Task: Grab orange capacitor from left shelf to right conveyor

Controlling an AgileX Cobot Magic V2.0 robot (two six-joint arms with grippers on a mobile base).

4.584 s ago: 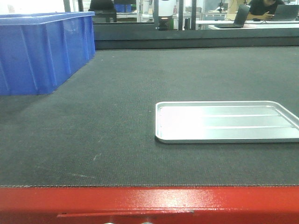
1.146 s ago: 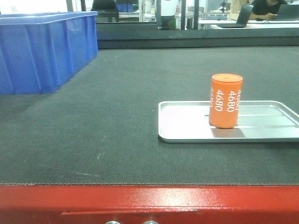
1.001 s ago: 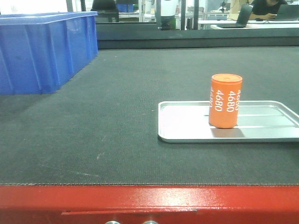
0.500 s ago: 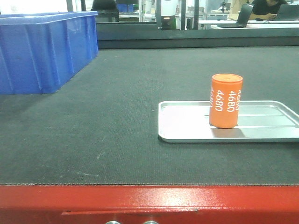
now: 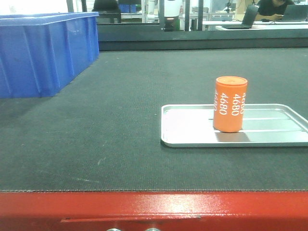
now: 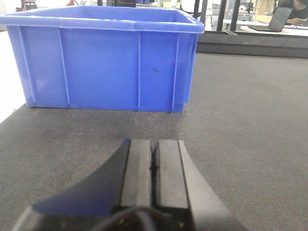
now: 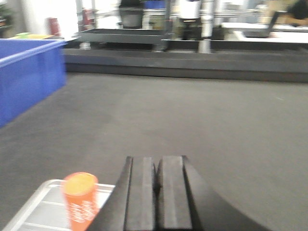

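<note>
Capacitor (image 5: 230, 104) stands upright — axis vertical — on silver tray (image 5: 192, 130); both claws (image 6: 154, 166) (image 7: 156, 185) pressed together, empty.

orange capacitor (image 5: 230, 104) newly standing on silver tray (image 5: 187, 126), absent earlier

belt (image 5: 120, 120) open mid/front | blue bin (image 5: 43, 53) blocks far left | tray (image 5: 192, 130) with capacitor (image 5: 230, 103) right

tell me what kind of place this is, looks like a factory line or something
Probably a factory-style workshop or test lab: a wide dark conveyor belt with a red front edge, a blue plastic bin on it, and desks with laptops behind.
</note>
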